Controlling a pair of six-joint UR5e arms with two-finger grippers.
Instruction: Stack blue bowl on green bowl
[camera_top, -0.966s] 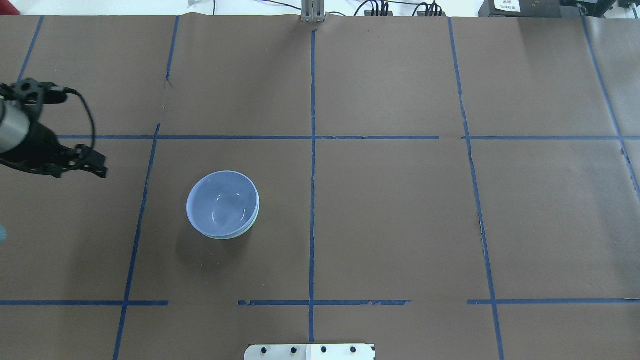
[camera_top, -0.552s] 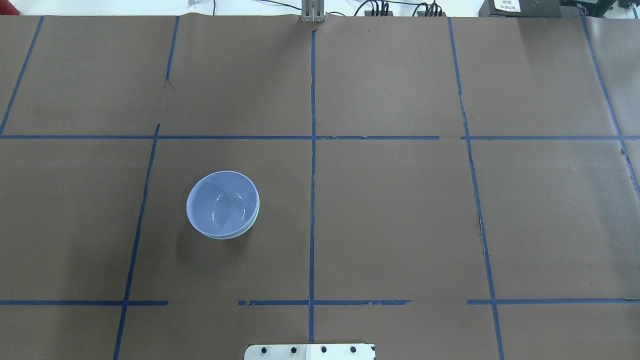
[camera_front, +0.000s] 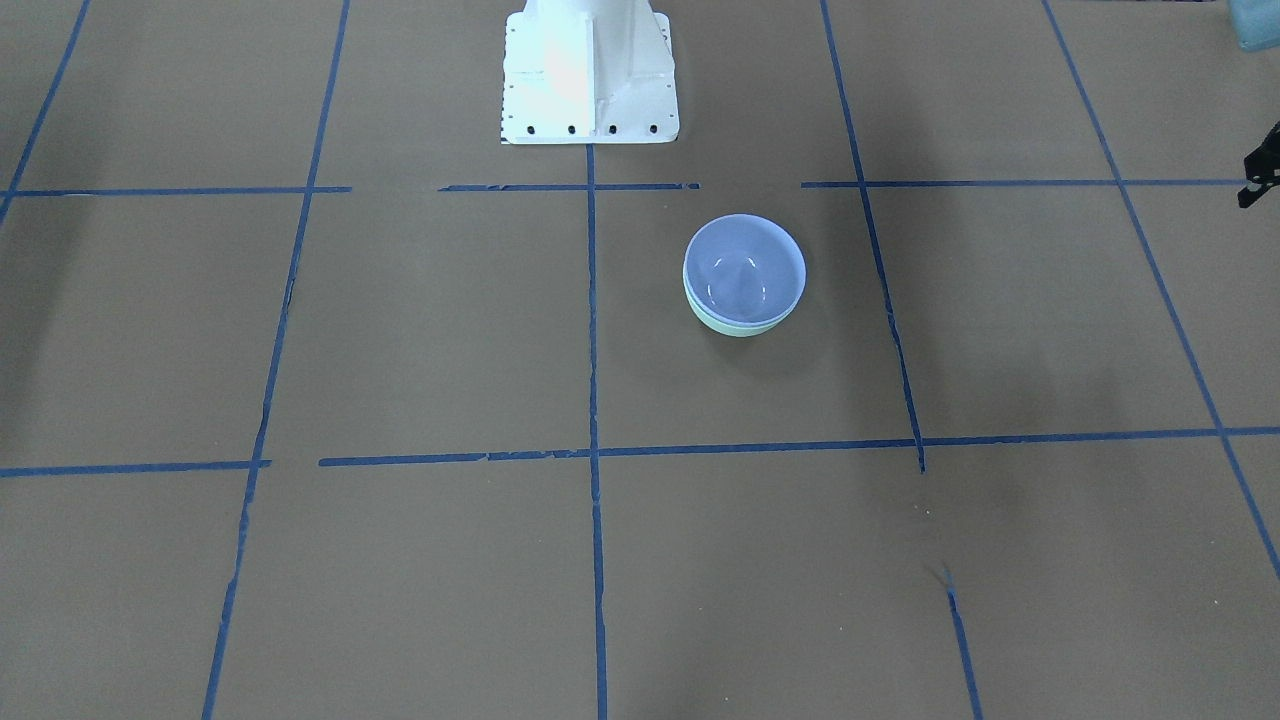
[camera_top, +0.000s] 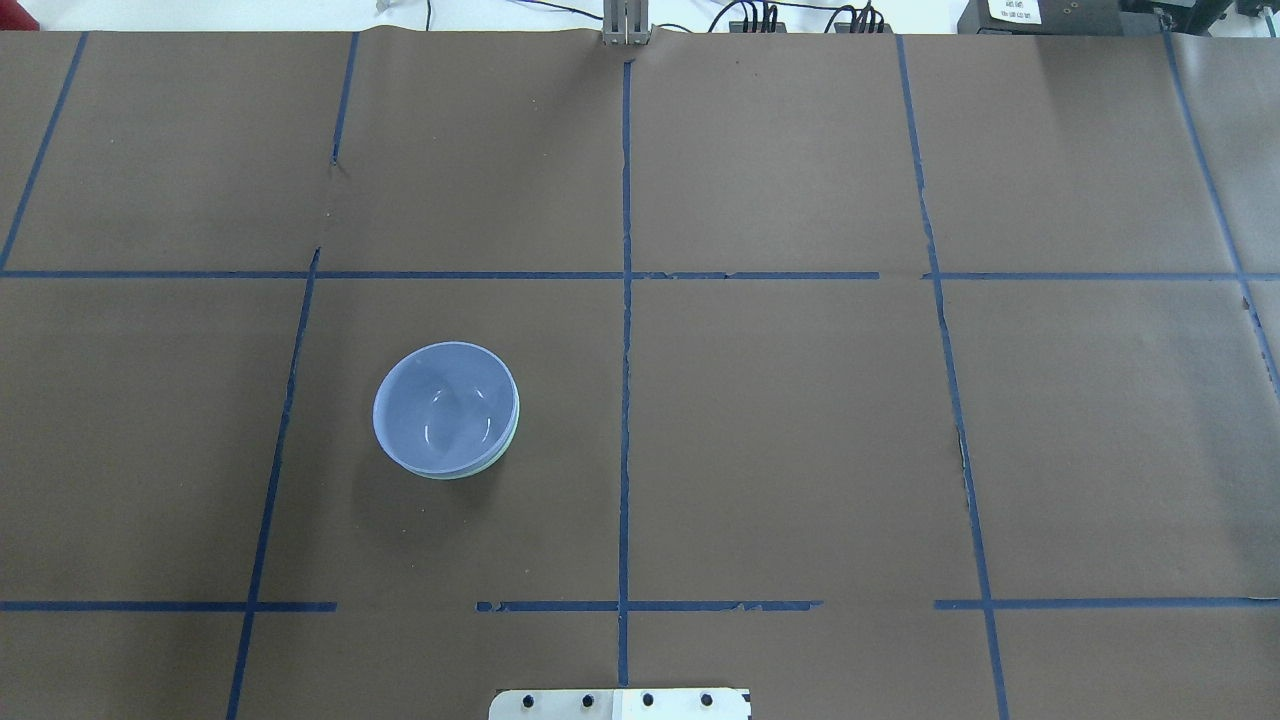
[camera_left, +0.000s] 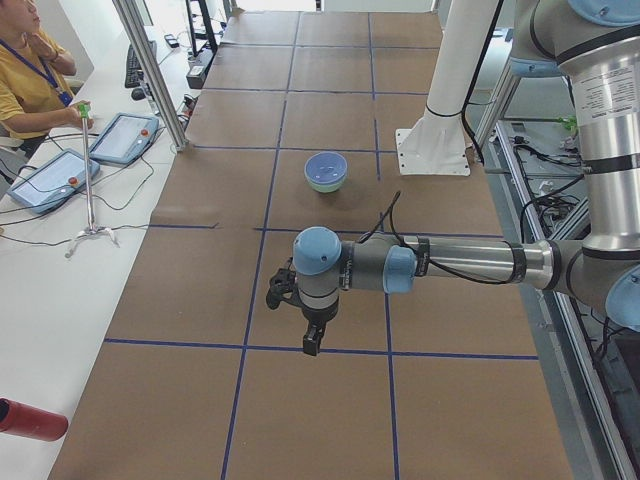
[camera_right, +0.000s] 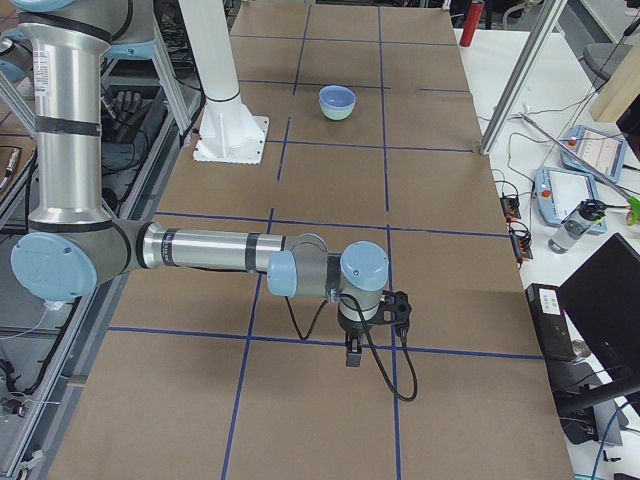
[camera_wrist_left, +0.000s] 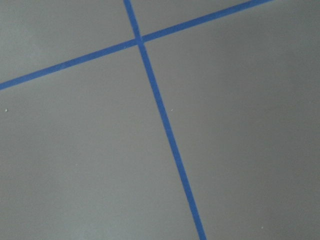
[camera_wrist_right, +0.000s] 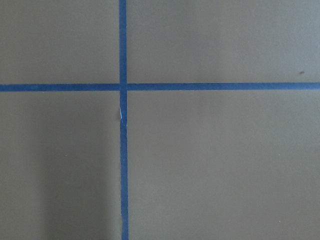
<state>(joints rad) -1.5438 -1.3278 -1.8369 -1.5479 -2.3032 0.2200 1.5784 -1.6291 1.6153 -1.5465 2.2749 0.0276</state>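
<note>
Blue bowl (camera_top: 446, 405) sits nested inside green bowl (camera_front: 740, 326), upright, rims nearly level. We only see a thin mint crescent of the green one under the blue rim. The stack rests on the table (camera_top: 800, 450), which is covered in brown paper (camera_front: 420, 330), inside 1 square of the blue tape lines (camera_top: 625, 300). Nothing is touching the bowls.

Left gripper (camera_left: 313, 346) points down over the paper at the table's left end, above a tape line, holding nothing. We cannot tell how wide its jaws stand from this side view. The stack is well apart from it, off to its right toward the table's middle, near the white pedestal (camera_front: 588, 80).

Right gripper (camera_right: 353, 356) also points down, at the opposite end of the table, close to a tape line and holding nothing. We cannot tell its jaw spacing either. The stack is well apart from it too, far off to its left past the pedestal.

Both wrist views show only 2 crossing tape lines on bare paper, with no bowl and no fingers in frame.
</note>
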